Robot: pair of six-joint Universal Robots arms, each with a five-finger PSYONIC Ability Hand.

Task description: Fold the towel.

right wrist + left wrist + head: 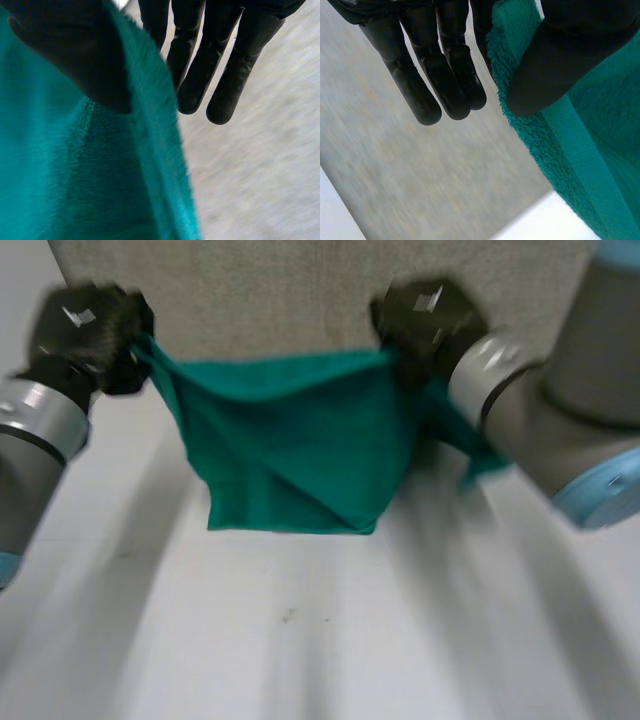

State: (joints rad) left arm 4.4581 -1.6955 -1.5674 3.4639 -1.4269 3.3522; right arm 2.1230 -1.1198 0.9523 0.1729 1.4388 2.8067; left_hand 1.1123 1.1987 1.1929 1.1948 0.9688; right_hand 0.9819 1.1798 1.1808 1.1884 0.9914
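Holding the green towel (290, 440) up by two corners

At one upper corner the terry edge is pinched between the thumb and a finger of the left hand (85, 335), with the other fingers straight. The towel is hung between the hands, above the white table (300, 640) and in front of a grey surface (300, 290), probably so it can be laid flat. The opposite corner is pinched likewise by the right hand (430, 320).
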